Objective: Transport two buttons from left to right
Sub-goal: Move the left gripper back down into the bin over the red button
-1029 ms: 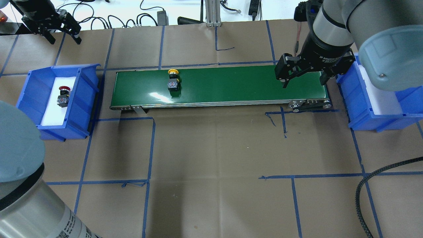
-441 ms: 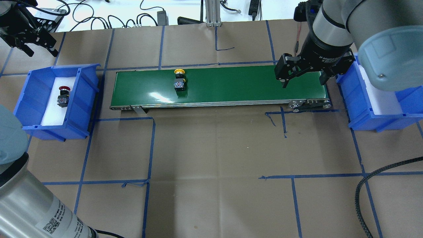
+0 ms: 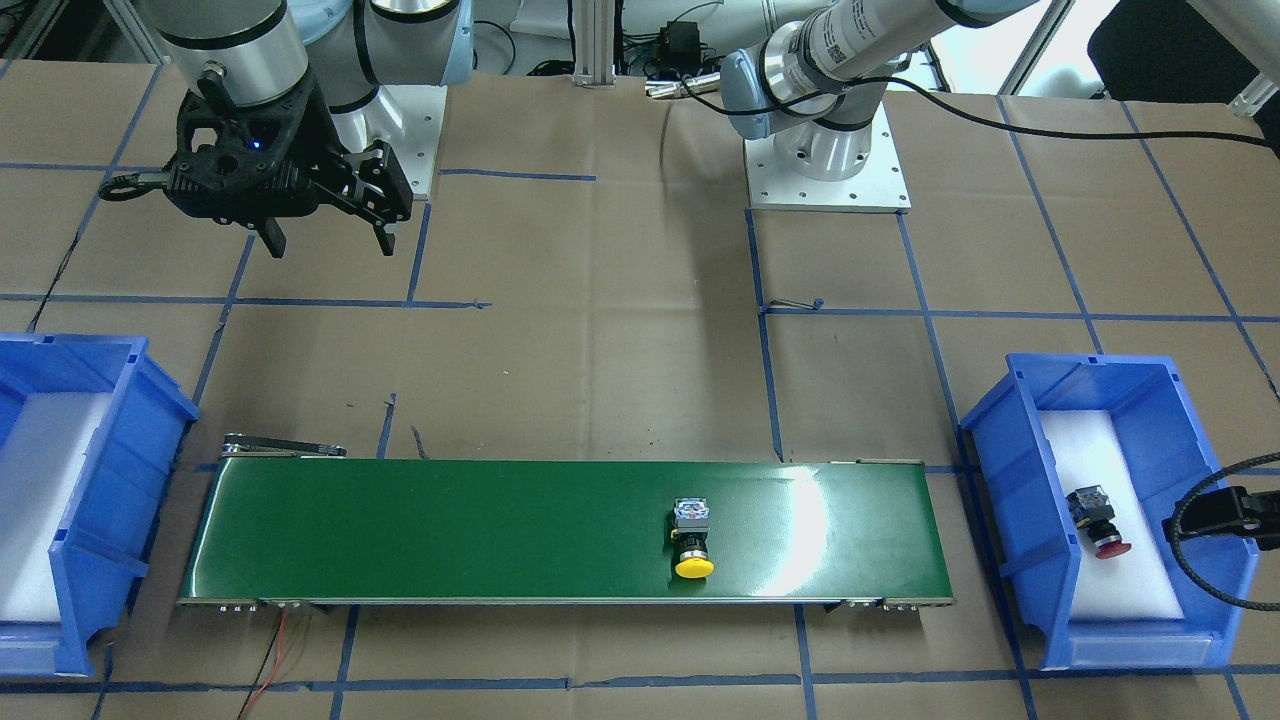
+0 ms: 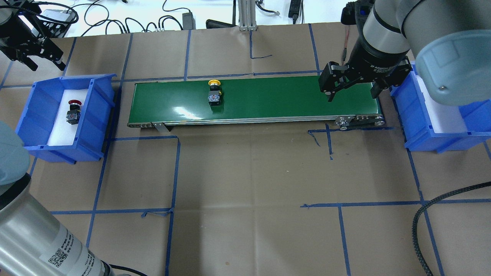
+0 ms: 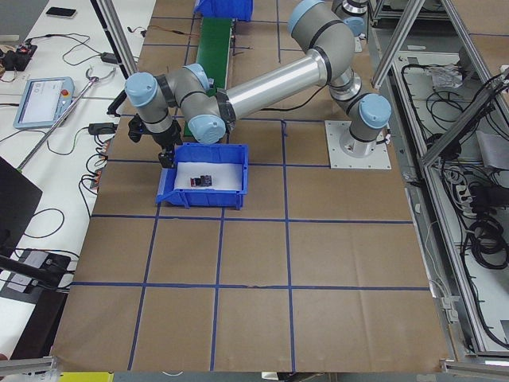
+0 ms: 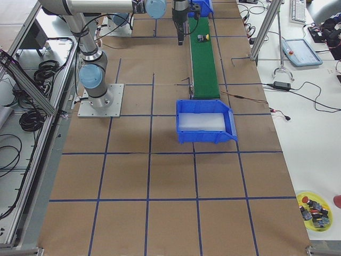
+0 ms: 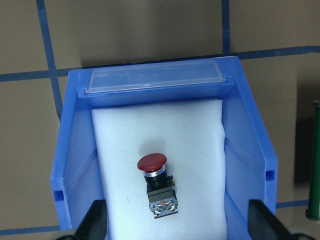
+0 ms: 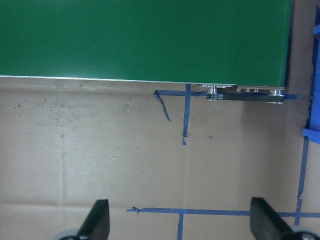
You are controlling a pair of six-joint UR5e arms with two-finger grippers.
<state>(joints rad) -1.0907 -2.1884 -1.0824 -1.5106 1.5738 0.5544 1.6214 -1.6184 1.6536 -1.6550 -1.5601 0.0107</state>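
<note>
The left gripper (image 4: 46, 64) hovers above the left bin (image 7: 250, 165), fingers spread wide and holding nothing. Below it the red button (image 7: 157, 185) lies on its side on white foam. The pick looks best made by a straight descent, centred on the button, closing across the blocky body's flat sides rather than the round cap. Farther along, the yellow button (image 4: 214, 94) lies on the green belt (image 4: 276, 96), well short of the right gripper (image 4: 352, 96). That gripper is likewise wide open and empty, over bare table beside the belt's end. Its housing reads "2F Adaptive"; the QR label (image 4: 57, 257) on the left arm is too small to read.
</note>
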